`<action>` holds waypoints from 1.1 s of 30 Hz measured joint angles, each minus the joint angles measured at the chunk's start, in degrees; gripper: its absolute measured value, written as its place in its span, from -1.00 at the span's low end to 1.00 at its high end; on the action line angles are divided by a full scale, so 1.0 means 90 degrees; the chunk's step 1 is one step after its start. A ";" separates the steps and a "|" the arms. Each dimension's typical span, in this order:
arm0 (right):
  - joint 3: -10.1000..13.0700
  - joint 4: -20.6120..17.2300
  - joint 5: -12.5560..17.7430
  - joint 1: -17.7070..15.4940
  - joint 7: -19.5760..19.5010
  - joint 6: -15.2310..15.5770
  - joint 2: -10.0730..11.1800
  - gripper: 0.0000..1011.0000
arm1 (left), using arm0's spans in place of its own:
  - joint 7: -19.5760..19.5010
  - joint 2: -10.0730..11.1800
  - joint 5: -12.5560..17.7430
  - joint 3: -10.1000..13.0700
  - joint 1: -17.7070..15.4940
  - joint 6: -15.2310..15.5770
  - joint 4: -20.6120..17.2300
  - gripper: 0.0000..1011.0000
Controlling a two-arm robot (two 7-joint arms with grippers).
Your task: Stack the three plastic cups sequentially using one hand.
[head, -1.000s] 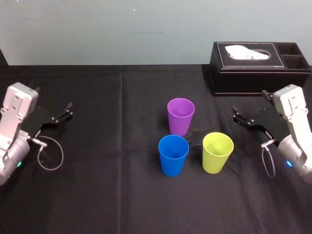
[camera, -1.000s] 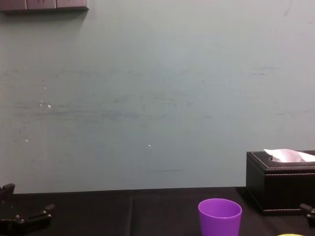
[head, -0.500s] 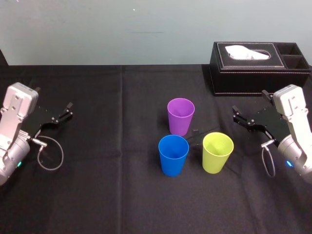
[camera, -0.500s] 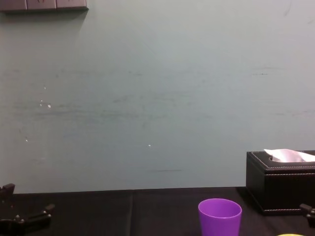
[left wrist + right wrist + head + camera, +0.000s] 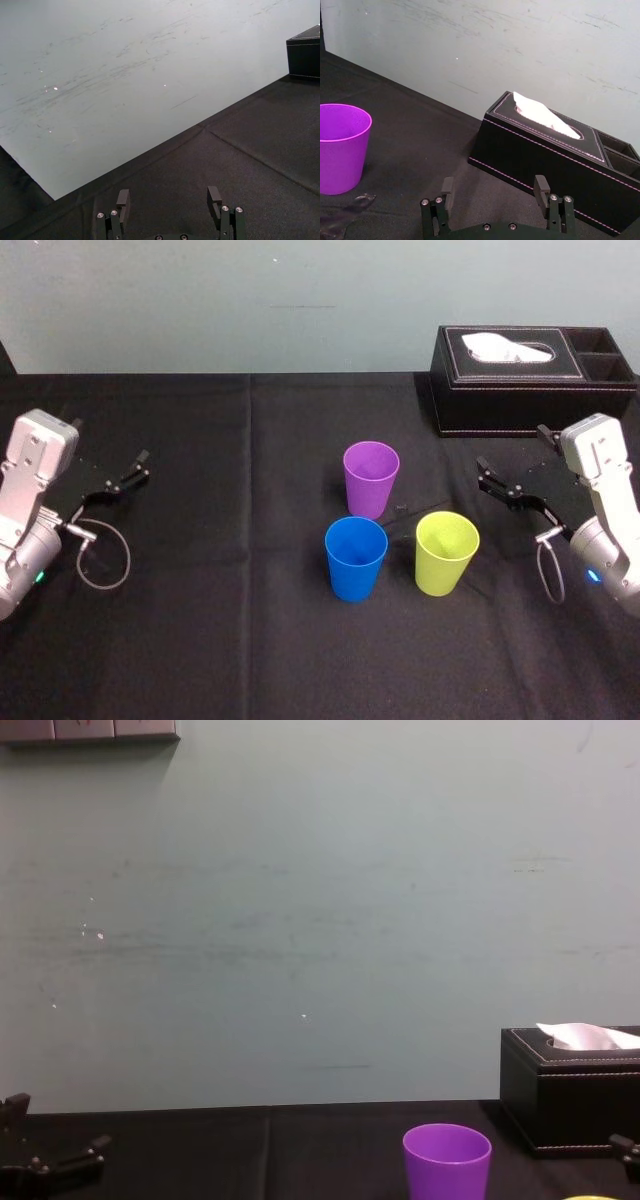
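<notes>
The right gripper [image 5: 512,460], fingers open and empty, is nearer: the upright yellow-green cup [image 5: 446,552] stands at its eight o'clock. The left gripper [image 5: 108,452] rests open at the table's nine o'clock.

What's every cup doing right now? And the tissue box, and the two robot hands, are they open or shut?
Purple cup: upright, empty, not stacked.
Blue cup: upright, empty, not stacked.
Green cup: upright, empty, not stacked.
Tissue box: white tissue poking out of the top.
Left gripper: fingers open, holding nothing, at the table's left side.
Right gripper: fingers open, holding nothing, at the table's right side.
</notes>
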 joint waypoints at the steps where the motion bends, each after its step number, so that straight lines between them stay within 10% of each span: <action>1: 0.0000 0.0000 0.0000 0.0000 0.0000 0.0000 0.0000 0.98 | 0.0000 0.0000 0.0000 0.0000 0.0000 0.0000 0.0000 1.00; 33: 0.0000 0.0000 0.0000 0.0000 0.0000 0.0000 0.0000 0.98 | 0.0000 0.0000 0.0000 0.0000 0.0000 0.0000 0.0000 1.00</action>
